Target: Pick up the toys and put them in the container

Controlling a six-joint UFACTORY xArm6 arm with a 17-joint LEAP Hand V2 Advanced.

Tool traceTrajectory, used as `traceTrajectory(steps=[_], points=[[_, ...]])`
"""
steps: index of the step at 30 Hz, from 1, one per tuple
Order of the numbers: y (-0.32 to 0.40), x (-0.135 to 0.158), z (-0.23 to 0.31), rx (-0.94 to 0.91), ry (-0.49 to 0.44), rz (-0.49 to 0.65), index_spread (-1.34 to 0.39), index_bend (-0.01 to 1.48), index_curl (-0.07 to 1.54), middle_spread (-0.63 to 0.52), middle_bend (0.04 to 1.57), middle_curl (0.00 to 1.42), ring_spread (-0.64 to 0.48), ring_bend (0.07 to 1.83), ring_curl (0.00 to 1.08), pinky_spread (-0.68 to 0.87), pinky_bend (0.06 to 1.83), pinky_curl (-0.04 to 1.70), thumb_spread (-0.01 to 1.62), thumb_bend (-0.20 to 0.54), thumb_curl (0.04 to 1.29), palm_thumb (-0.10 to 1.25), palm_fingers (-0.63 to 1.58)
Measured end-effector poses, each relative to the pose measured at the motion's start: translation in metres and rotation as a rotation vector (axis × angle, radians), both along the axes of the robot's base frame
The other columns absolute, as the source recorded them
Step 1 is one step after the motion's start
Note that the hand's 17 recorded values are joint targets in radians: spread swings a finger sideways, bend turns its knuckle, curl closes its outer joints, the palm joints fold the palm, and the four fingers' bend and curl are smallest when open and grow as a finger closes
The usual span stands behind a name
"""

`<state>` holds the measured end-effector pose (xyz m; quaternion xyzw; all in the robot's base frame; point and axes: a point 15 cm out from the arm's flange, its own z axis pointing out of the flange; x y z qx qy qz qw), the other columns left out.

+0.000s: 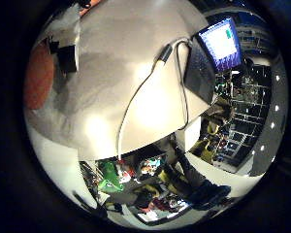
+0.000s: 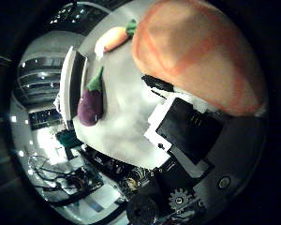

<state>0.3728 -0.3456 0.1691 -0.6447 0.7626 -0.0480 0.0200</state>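
Close against the palm, a large orange plush toy (image 2: 201, 56), touching the hand (image 2: 187, 136); whether the fingers curl around it, impossible to tell. Farther out on the white table (image 2: 126, 126), a purple eggplant toy (image 2: 90, 105) beside a white container (image 2: 68, 84). Beyond that, a carrot toy (image 2: 114, 38). Across the table, an open laptop (image 1: 213, 53).
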Motion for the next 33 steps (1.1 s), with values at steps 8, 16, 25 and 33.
traceTrajectory(steps=[8, 16, 25, 33], points=[[0.114, 0.026, 0.121, 0.05, -0.091, 0.157, -0.21, 1.22, 0.77, -0.12, 1.36, 0.79, -0.24, 1.33, 0.78, -0.19, 1.2, 1.09, 1.0, -0.013, 0.5, 1.06, 1.08], [0.312, 0.059, 0.189, 0.142, -0.18, 0.367, -0.2, 1.21, 0.77, -0.11, 1.39, 0.76, -0.24, 1.32, 0.81, -0.19, 1.13, 1.24, 1.0, -0.015, 0.54, 1.06, 1.08], [0.503, 0.071, 0.18, 0.219, -0.211, 0.527, -0.2, 1.2, 0.78, -0.11, 1.4, 0.73, -0.25, 1.3, 0.84, -0.19, 1.07, 1.34, 1.04, -0.032, 0.56, 0.99, 1.09], [0.526, 0.081, 0.155, 0.205, -0.21, 0.566, -0.4, 0.63, 0.62, -0.13, 0.86, 0.55, -0.2, 1.01, 0.7, -0.17, 0.83, 1.13, 1.03, -0.051, 0.43, 0.73, -0.1]])
